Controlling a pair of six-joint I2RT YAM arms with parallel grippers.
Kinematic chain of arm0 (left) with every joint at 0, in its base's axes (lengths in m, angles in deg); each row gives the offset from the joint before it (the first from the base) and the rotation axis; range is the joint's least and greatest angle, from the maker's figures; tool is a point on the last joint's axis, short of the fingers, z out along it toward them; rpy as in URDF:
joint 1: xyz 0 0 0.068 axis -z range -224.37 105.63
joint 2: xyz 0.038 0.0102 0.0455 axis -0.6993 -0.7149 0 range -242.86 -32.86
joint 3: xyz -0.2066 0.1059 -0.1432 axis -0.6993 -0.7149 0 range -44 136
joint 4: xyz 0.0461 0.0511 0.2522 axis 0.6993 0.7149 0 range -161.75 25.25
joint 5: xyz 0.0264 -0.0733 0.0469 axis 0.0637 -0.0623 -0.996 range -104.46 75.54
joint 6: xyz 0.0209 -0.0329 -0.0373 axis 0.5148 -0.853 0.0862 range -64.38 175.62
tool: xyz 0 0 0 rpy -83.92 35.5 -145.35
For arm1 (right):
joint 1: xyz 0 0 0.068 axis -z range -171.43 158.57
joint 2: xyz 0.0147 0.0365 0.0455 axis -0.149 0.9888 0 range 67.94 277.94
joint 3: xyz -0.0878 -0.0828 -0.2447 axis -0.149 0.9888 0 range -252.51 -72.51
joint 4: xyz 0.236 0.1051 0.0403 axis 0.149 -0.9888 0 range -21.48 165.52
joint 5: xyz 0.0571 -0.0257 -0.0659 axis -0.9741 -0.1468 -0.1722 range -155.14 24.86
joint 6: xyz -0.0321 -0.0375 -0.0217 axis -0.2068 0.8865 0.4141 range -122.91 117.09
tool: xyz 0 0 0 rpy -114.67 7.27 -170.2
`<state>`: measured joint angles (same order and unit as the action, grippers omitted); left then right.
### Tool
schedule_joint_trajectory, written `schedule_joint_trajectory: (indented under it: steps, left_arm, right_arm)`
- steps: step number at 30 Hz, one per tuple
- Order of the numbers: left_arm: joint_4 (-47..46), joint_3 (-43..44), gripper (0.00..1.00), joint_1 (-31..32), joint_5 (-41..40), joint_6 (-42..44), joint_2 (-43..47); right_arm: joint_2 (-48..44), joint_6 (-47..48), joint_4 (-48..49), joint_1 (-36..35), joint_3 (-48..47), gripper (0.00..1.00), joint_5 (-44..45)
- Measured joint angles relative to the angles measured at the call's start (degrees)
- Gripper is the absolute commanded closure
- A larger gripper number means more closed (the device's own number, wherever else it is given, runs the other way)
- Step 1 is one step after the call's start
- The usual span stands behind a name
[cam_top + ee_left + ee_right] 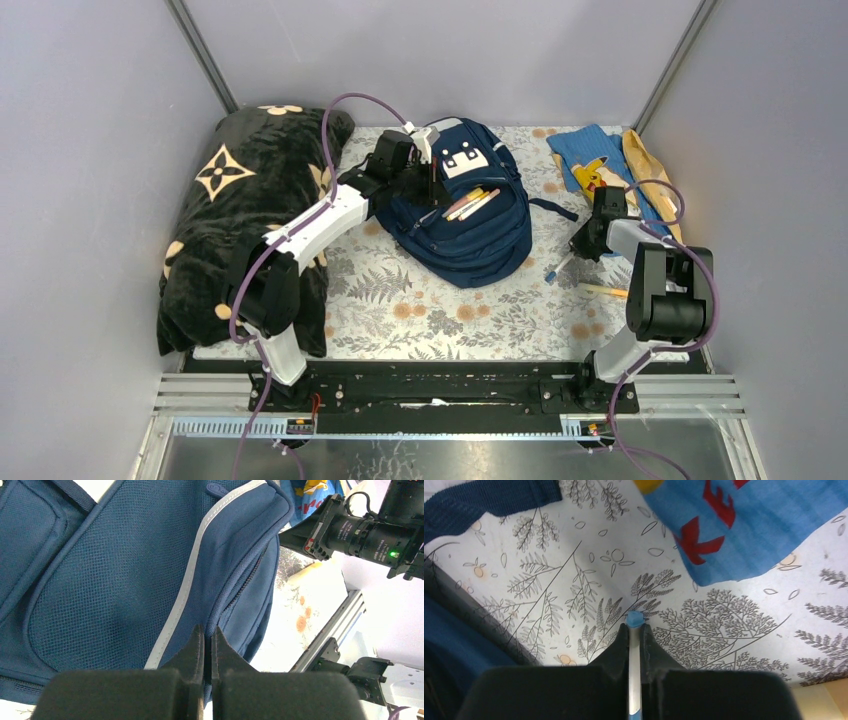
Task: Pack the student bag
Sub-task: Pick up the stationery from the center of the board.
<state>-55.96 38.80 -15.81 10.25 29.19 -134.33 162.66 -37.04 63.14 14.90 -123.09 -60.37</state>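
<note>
The navy student bag (470,215) lies flat in the middle of the floral mat, its front pocket open with several pens (470,203) lying in the opening. My left gripper (432,185) is shut on a fold of the bag's fabric at the pocket edge. In the left wrist view the jaws (207,632) pinch blue fabric beside the bag's pale stripe (185,590). My right gripper (585,240) is to the right of the bag, low over the mat, shut on a white pen with a blue cap (634,647). The pen's end (558,268) pokes out toward the bag.
A black blanket with tan flowers (240,220) fills the left side. A light-blue cloth with a yellow figure (590,165) and a tan object (650,165) lie at the back right. A yellow pencil (605,291) lies near the right arm. A bag strap (484,500) trails on the mat.
</note>
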Motion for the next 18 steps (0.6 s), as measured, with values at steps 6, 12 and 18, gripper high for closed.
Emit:
schedule_joint_trajectory:
  steps: [6, 12, 18]
  left_arm:
    - [-0.1, 0.0, 1.0, 0.0, 1.3, -0.7, 0.0]
    - [-0.2, 0.0, 1.0, -0.1, 1.7, -1.1, -0.1]
    - [-0.7, 0.0, 1.0, -0.1, 2.4, -1.5, -0.1]
  right_arm:
    - [-2.6, 0.3, -2.9, -0.2, 0.8, 1.0, -5.0]
    - [-11.2, 1.5, -5.9, -0.3, 0.8, 1.0, -10.5]
    - [-19.7, -1.4, -5.9, -3.0, -0.8, 1.0, -16.1]
